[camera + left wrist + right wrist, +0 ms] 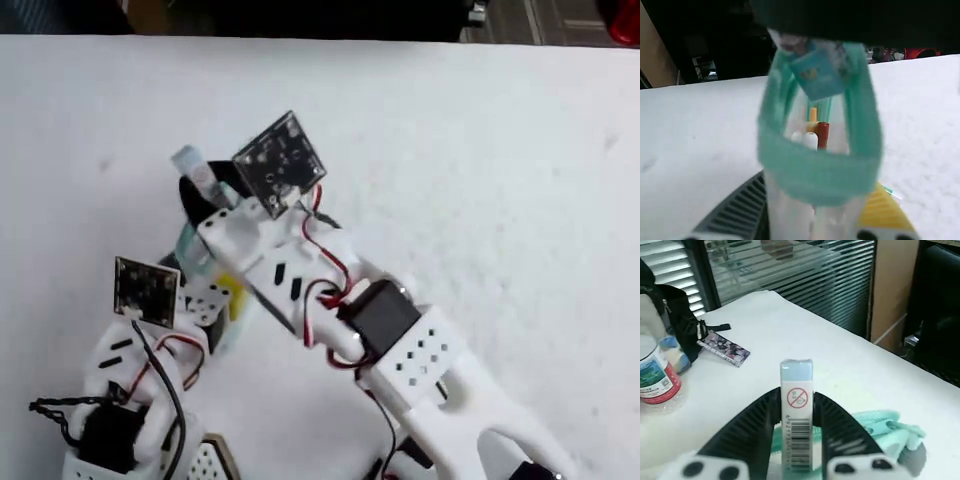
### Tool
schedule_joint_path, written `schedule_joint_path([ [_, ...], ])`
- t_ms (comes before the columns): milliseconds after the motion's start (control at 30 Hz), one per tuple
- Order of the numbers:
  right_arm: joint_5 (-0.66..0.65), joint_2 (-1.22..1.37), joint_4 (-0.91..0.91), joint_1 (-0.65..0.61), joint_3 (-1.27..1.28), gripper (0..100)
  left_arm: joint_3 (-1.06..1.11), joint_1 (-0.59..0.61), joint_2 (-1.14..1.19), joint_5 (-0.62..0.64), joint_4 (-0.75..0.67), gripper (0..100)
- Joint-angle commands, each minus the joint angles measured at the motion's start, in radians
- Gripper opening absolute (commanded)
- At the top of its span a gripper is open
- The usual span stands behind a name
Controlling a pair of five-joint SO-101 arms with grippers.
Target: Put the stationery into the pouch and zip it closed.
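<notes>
Left gripper (218, 298) sits nearest the surface's (480, 140) near edge, left of middle. Its grey ridged jaw and yellow jaw look clamped on the clear lower body of the see-through plastic pouch with a teal fabric rim (815, 175), holding it w/ the mouth gaping. Inside is a bunch of pens (822, 132) w/ orange, brown-red and white ends, standing upright.

Just beyond, right gripper (796, 407) has its black jaws pinched on a white block eraser with a pale blue end and a barcoded sleeve (797, 390). It's gripped approx mid-length, blue end poking past the tips. Eraser hangs at the far part of the pouch mouth; touching the rim or not, can't tell.

Step in hand, my read: drop the eraser in.
- Line its long axis up w/ the gap btwn rim and pens.
- Get the blue end below the teal rim before letting go, else it may catch the rim & tip out.
- Left gripper should hold the mouth wide & steady.

Zip not yet closed.

Farther off: plastic bottle w/ printed label (655, 375), black bag (675, 315), flat printed card (725, 347).
</notes>
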State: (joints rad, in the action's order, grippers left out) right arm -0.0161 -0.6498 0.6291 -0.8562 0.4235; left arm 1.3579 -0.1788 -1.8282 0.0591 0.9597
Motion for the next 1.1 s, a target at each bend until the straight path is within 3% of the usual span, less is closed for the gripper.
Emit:
schedule_joint_path([
  [0, 0.005, 0.005, -0.058, -0.031, 0.012, 1.6, -0.012, -0.01, 0.001, -0.008, -0.012, 20],
  [267, 0.003, -0.01, -0.05, -0.028, 0.068, 1.6, -0.012, 0.002, 0.001, -0.006, -0.011, 20],
  [500, 0.002, -0.134, 0.067, -0.016, 0.069, 2.6, -0.012, 0.065, 0.001, -0.003, -0.025, 20],
  [733, 0.002, -0.157, 0.202, 0.005, 0.063, 28.0, -0.012, 0.065, 0.001, -0.003, -0.025, 20],
  [1067, 0.002, -0.243, 0.248, 0.081, -0.084, 21.4, -0.012, 0.062, 0.001, -0.003, -0.025, 20],
])
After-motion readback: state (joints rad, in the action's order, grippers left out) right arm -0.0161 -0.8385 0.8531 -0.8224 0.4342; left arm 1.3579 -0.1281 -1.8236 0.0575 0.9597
